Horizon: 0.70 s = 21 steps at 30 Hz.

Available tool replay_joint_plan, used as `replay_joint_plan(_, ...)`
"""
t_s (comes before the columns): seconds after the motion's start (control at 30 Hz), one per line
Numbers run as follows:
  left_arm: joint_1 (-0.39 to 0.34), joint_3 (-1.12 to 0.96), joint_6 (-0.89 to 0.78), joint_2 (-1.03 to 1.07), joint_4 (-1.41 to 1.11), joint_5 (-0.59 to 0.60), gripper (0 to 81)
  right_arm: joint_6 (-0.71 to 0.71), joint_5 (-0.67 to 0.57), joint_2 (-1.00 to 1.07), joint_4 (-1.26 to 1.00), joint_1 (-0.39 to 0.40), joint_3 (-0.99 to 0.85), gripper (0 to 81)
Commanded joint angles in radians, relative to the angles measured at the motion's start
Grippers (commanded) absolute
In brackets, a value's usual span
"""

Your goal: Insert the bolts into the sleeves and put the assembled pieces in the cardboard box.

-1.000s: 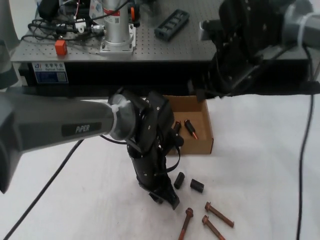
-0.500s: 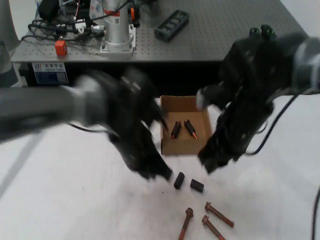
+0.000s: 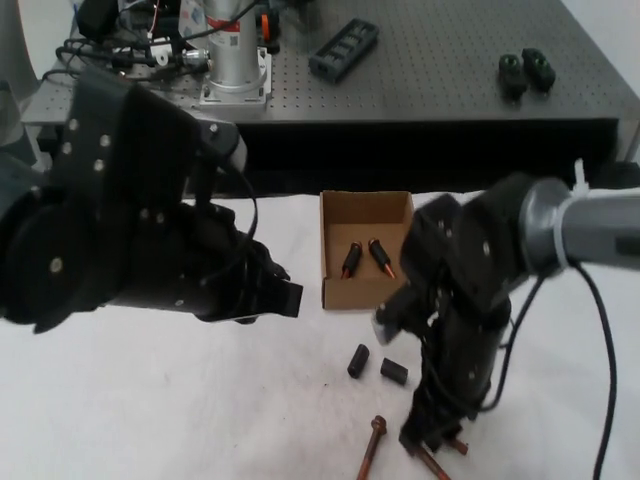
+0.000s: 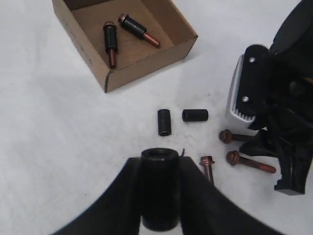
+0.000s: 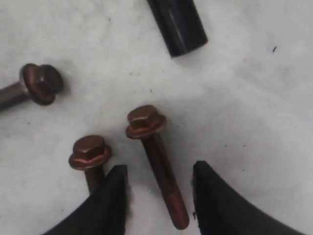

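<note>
Straddling a bolt [image 5: 149, 142], right gripper [image 5: 159, 196] fingers [image 5: 110, 205] apart.
Its long axis runs between them; left gripper [image 4: 160, 169] clamps a sleeve [image 4: 160, 196].

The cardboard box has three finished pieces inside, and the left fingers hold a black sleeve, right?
Not three: the cardboard box holds two finished pieces, as the left wrist view shows. The left fingers do hold a black sleeve.
</note>
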Motion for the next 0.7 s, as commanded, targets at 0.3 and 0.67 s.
replay_joint_plan(0.3,-0.002,0.001,0.002,-0.011,-0.009,0.117,0.7,-0.011,-0.005,0.003,-0.162,0.001,0.045,17.6)
replay_joint_plan(0.67,-0.002,0.123,-0.009,-0.011,-0.18,0.448,0.7,0.119,-0.235,-0.158,-0.287,-0.079,0.064,2.7)
